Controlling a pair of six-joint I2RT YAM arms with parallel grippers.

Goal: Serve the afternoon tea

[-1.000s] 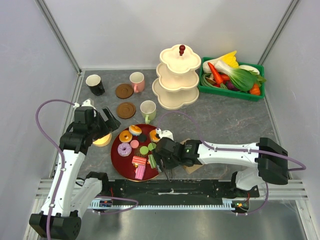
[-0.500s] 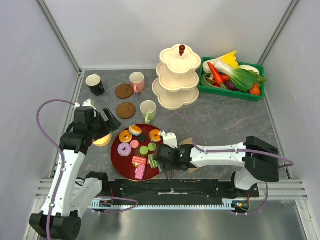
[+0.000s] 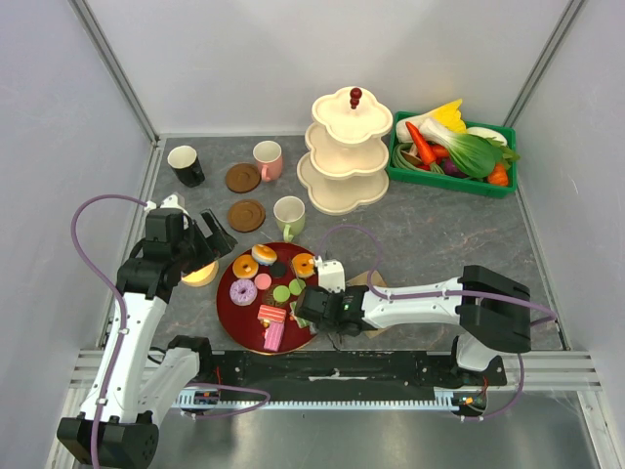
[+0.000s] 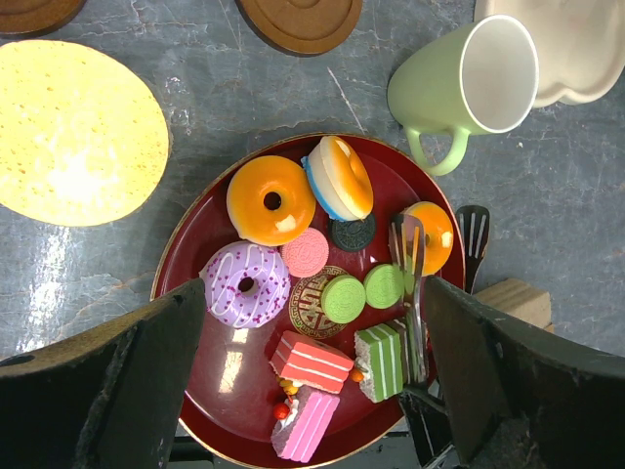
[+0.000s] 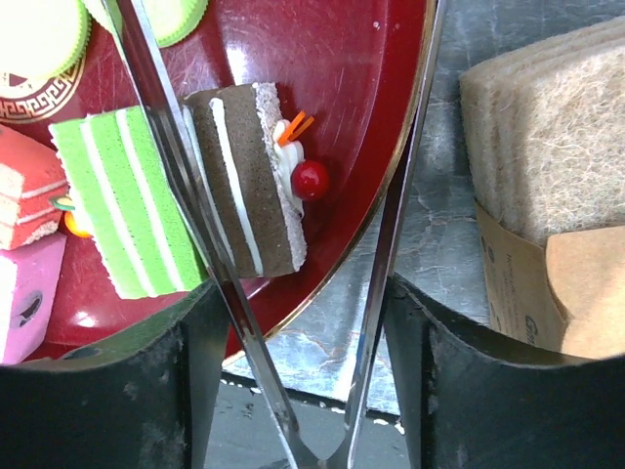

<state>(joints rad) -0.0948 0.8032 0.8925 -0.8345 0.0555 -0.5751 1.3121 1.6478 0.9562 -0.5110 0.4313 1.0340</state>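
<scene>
A dark red tray (image 3: 225, 293) holds the toy pastries: iced donuts (image 4: 270, 200), green macarons (image 4: 344, 298) and striped cake slices (image 4: 312, 362). My right gripper (image 5: 305, 322) is shut on a pair of metal tongs (image 5: 186, 176). The tong arms straddle a brown cake slice (image 5: 244, 176) at the tray's near right rim, next to a green slice (image 5: 127, 205). My left gripper (image 4: 312, 362) hangs open near the tray and holds nothing. Black (image 3: 186, 164), pink (image 3: 268, 158) and pale-green (image 3: 289, 215) mugs stand behind the tray with two brown coasters (image 3: 243, 178).
A cream three-tier stand (image 3: 344, 156) is at the back centre, with a green crate (image 3: 449, 176) of toy vegetables to its right. A tan block (image 5: 557, 137) lies just right of the tray. A yellow disc (image 4: 78, 132) lies to the tray's left.
My right gripper has slid toward the tray's near right rim, and the tong arms have drawn closer together around the brown slice. The left arm has not moved.
</scene>
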